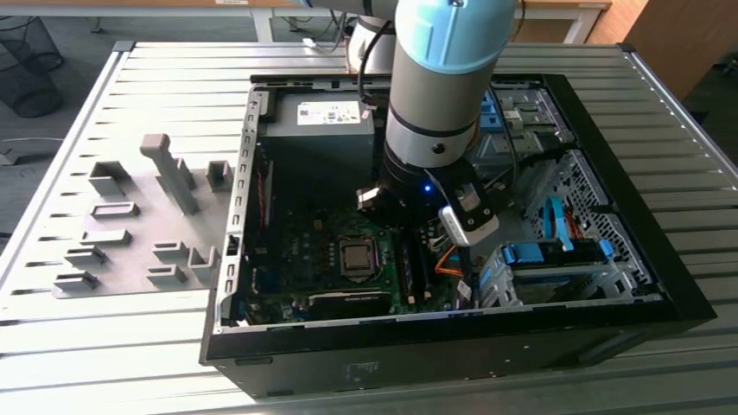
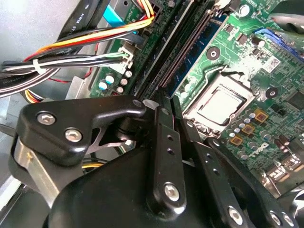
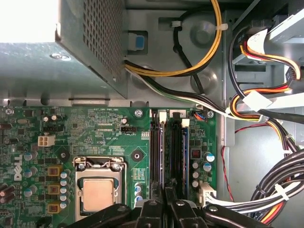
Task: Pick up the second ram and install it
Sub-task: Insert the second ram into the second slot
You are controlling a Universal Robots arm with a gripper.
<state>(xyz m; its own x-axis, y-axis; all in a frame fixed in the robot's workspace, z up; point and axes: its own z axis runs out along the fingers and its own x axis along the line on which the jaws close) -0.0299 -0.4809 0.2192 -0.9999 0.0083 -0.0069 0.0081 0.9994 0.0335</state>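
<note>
black gripper [image 3: 166, 202] linkages fill the foreground, poised low over the motherboard's memory slots [image 3: 164, 156].

its fingers [image 2: 167, 142] sit narrowly together, almost closed, right above the long black slots beside the processor socket [image 3: 97, 190]; whether they pinch anything i cannot tell. the second ram [image 3: 184, 154] appears as a bluish strip standing on the processor side of the slots. in the exterior view the arm [image 1: 444, 86] reaches down into the open computer case [image 1: 645, 303], which lies on the slatted metal surface [image 1: 69, 337] beside grey holder blocks [image 1: 173, 173].
</note>
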